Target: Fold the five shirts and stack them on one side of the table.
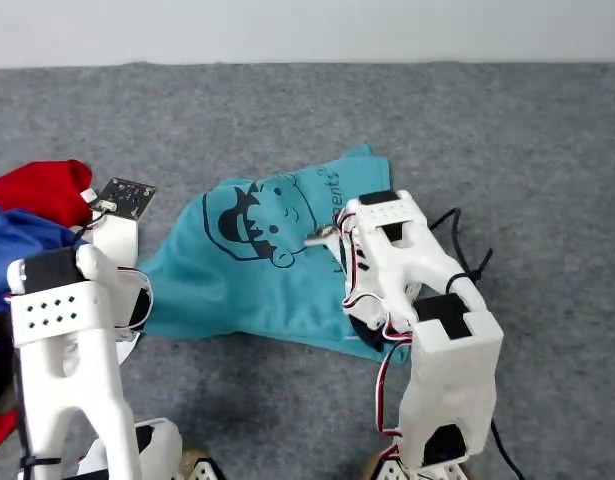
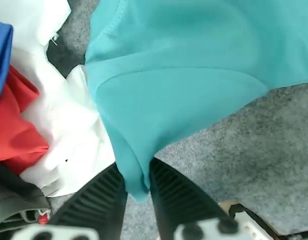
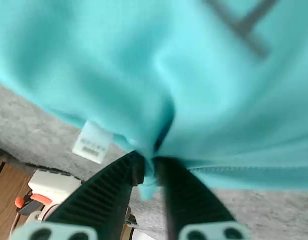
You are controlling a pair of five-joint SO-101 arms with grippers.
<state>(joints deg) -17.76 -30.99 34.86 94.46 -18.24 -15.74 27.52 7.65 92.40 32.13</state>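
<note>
As both arms pinch its near edge, teal shirt lies across the desk

While the teal shirt lies spread in the middle of the grey desk with its dark cartoon print facing up, each arm grips one end of the edge nearest the robot. The left claw is clenched on a fold of teal cloth at the shirt's left end, the fabric squeezed between its two ribbed black fingers and draping away from them. The right claw is likewise clamped on a bunched pinch of the same shirt at the right end, with a small white label hanging from the cloth just beside it. From above, the white left arm stands at the lower left and the right arm at the lower right, its upper part lying over the shirt's right side (the fingers themselves are hidden under the arms there). Other garments sit heaped at the desk's left side: a red shirt, a blue shirt touching it, and a white shirt lying right against the teal one.
</note>
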